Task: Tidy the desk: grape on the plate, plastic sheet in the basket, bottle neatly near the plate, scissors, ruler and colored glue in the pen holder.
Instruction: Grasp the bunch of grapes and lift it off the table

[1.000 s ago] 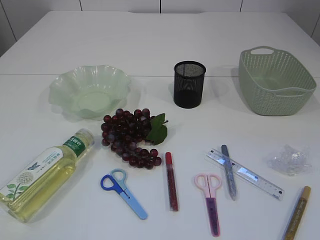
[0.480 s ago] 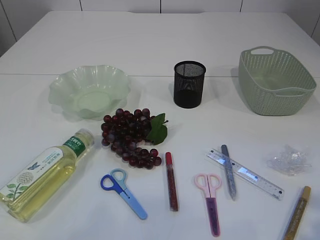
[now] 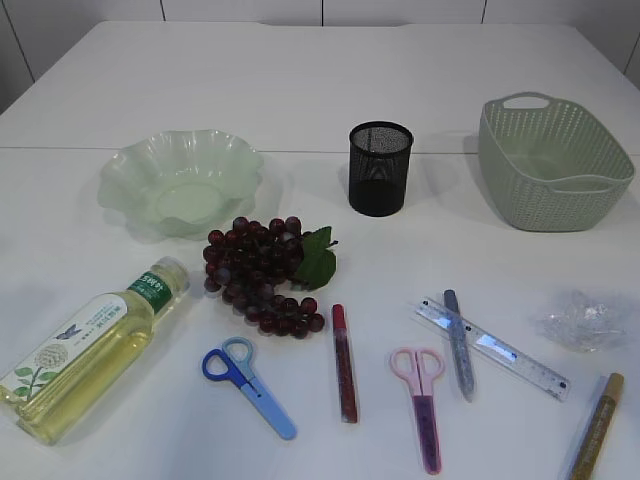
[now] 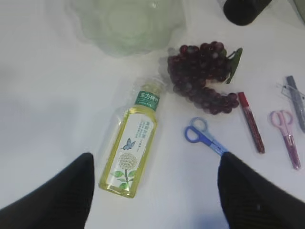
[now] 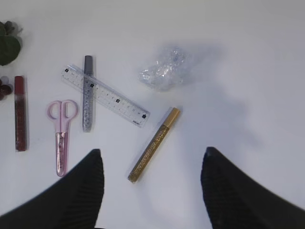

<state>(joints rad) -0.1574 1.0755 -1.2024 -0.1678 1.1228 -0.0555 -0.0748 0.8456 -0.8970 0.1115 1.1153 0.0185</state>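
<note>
Exterior view: no arms visible; grape [image 3: 262, 273] beside plate [image 3: 180, 180] on surface. Wrist views only: left claw [image 4: 155, 191] spread wide, empty, above bottle [image 4: 132, 149]; right claw [image 5: 151, 183] open, empty, above gold glue [image 5: 154, 144].

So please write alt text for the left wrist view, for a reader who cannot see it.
A bottle of yellow liquid lies on its side on a white table, between the camera's two open black jaws. Beyond it are a pale green plate, a grape bunch, blue scissors, a red glue pen and pink scissors.
</note>
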